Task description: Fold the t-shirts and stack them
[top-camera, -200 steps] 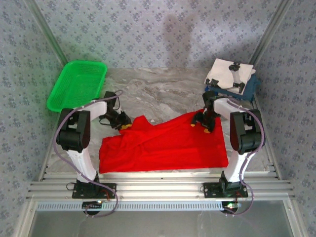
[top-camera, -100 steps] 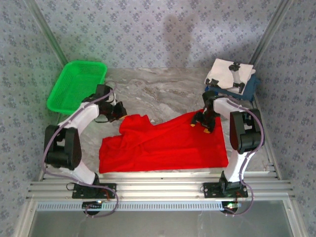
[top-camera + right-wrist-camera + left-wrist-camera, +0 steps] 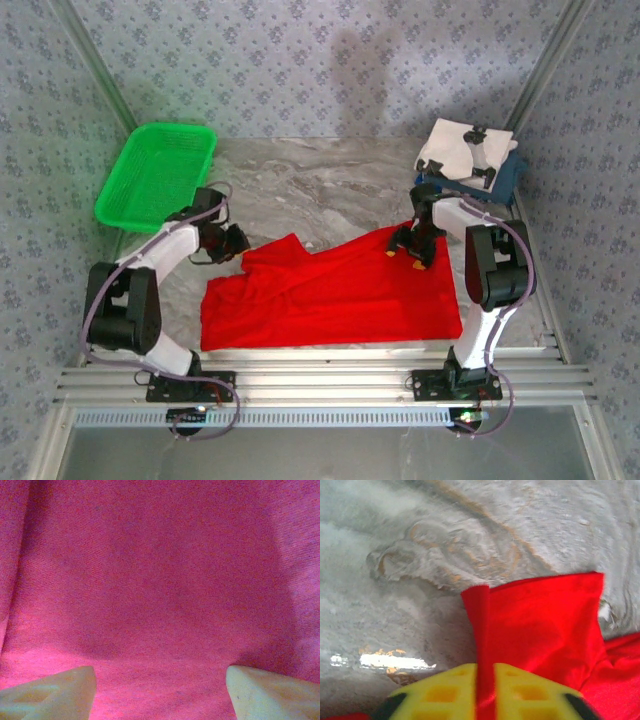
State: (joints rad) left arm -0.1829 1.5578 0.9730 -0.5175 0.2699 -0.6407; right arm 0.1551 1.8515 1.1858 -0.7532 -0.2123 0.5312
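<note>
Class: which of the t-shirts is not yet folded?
The red t-shirt, lying spread out; the white t-shirt and dark blue t-shirt lie folded and stacked.

red tee [image 3: 540, 625]: matt fine-woven cloth between left gripper [image 3: 485, 672] pads [image 3: 440, 692] | pads: yellow moulded plastic; gridded | table [image 3: 470, 540] ahead of them: smooth marbled stone look; slight gloss

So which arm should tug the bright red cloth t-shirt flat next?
Left, probably. The left gripper pinches a ridge of the bright red cloth t-shirt at its far left corner. The right gripper hangs open over the cloth, gripping nothing.
</note>
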